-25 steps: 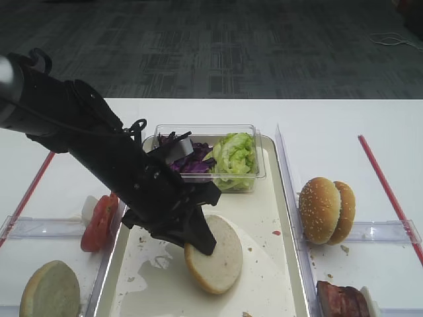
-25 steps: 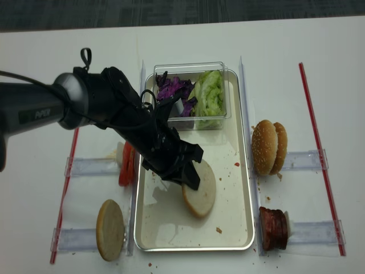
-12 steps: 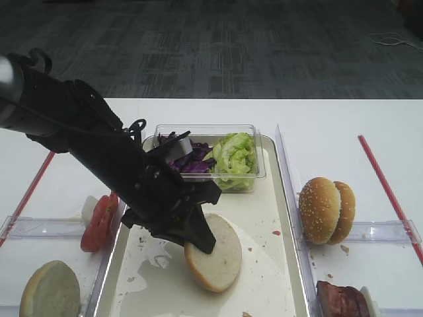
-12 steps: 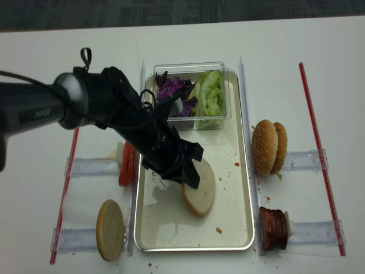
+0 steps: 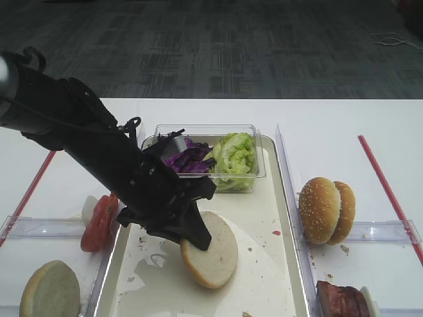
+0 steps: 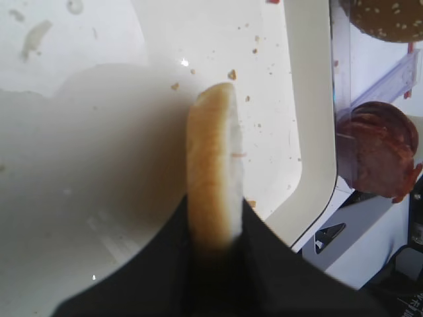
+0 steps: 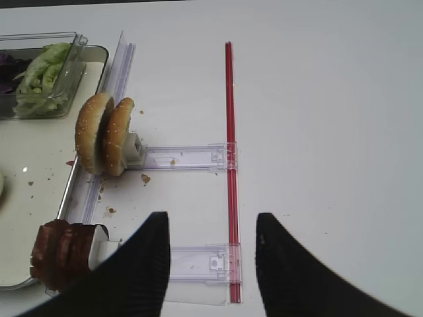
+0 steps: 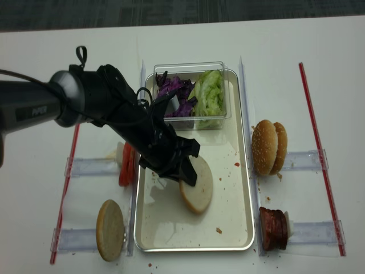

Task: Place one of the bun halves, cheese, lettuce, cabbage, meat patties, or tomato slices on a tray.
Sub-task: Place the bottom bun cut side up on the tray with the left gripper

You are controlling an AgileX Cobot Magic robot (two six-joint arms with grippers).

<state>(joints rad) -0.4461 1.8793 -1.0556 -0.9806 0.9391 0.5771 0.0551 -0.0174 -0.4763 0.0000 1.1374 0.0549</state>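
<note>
Left wrist view: left gripper (image 6: 215, 247) clamped on smooth, round bun half (image 6: 213, 165) over silvery tray (image 6: 307, 99).

high views: front oblique, steep overhead | wrists: close, looking down | shared: tray (image 8: 246, 188)

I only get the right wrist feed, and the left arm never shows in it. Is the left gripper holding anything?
Observer: Yes. The left gripper is shut on a bun half, pinched by its edge.
Operator: Is it over the tray?
Observer: Yes, above the middle of the tray. I cannot tell whether the bun's lower edge touches it.
Operator: Where is the other pale half?
Observer: The second bun half sits outside the tray, on the left in the overhead view, nearer the camera than the tomato slices.
</note>
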